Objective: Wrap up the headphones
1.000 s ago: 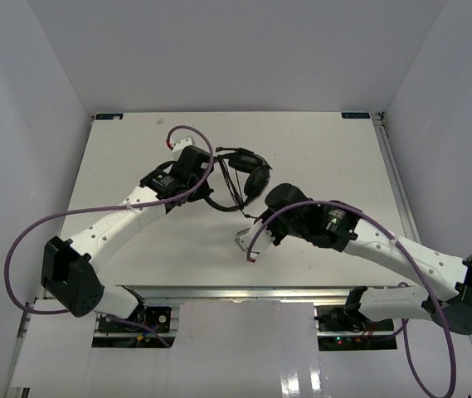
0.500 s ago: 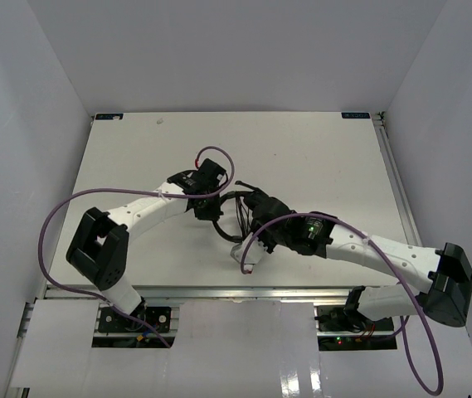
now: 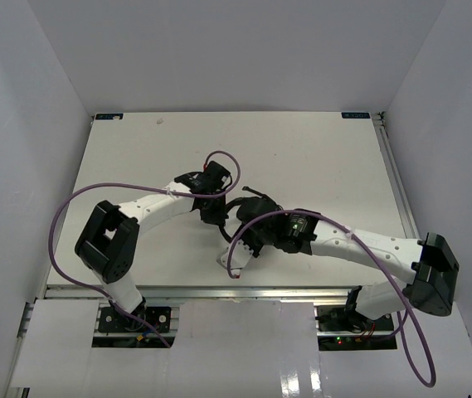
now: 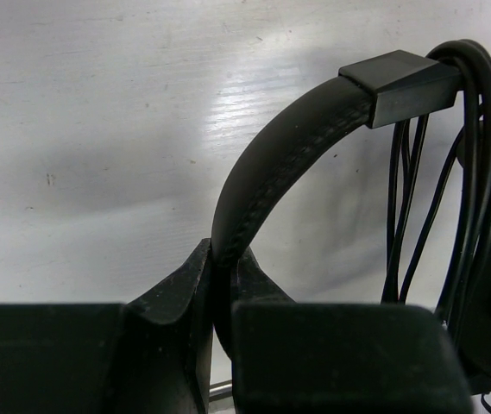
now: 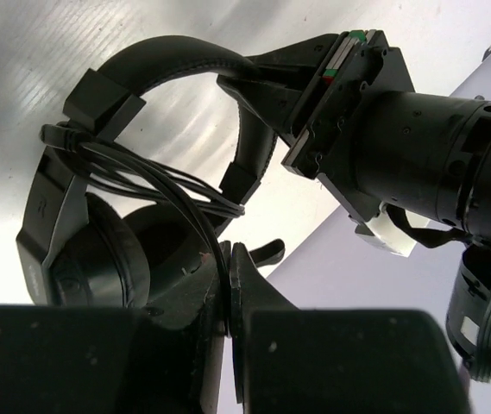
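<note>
Over on the left, the left gripper [image 4: 224, 263] is clenched on the headband [image 4: 288, 138] of the headphones [image 5: 64, 207]. The padded band rises from between its jaws and arcs away to the right, above the white table [image 4: 98, 103]. At the far end of that arc, several turns of the thin cord [image 4: 468, 155] are draped over the slider block [image 4: 405, 82], loose, with gaps between the strands.

Further right, the right gripper [image 5: 228, 259] has its jaws pressed tight together. One strand of cord appears to run down into the slit between them, so I take it to be pinching the cord. An earcup [image 5: 98, 259] sits just left of its fingers.

The worry, to my eye, is the tension:
- **Too much pull:** the band could twist or slide out of the left jaws, which hold only a narrow, rounded strip.
- **Too little pull:** the slack turns could slip off the block and the wrap would come undone.
- **A weak pinch:** so thin a cord could creep through the right jaws.

The two grippers also work very near each other, so a wide swing round the band could knock one against the other.
</note>
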